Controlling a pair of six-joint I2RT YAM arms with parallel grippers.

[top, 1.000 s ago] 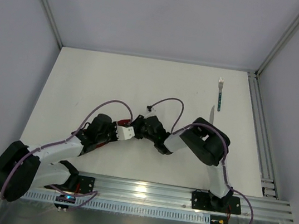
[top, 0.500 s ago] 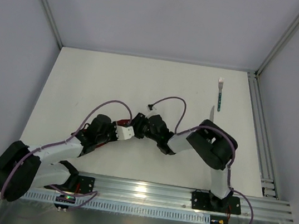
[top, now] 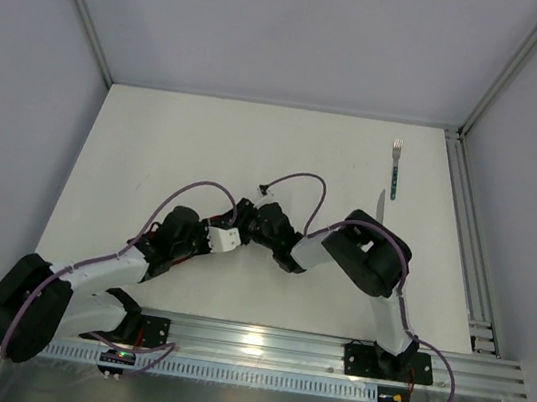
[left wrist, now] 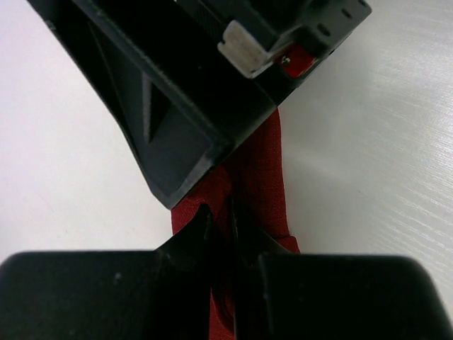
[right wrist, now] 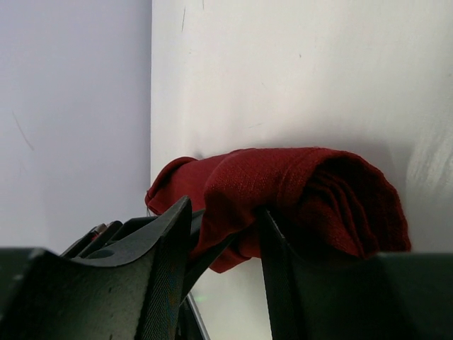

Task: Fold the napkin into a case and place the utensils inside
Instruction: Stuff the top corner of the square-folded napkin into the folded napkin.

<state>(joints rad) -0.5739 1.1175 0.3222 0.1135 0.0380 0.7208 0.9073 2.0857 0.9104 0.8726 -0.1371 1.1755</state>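
Right wrist view: the napkin [right wrist: 297, 191], soft, light and bunched into a thick roll, lies mid-table. The right gripper [right wrist: 225, 227] stands spread around one end, and the left gripper [left wrist: 221, 216] pinches the cloth right beside it. It would likely slump if let go, so grip the layered edge. On the smooth white table [top: 175, 147], the fork [top: 395, 151] and knife [top: 381, 203] lie well apart from it.

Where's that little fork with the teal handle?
Seen from above, the teal-handled silver fork lies far right on the white table, near the metal rail.
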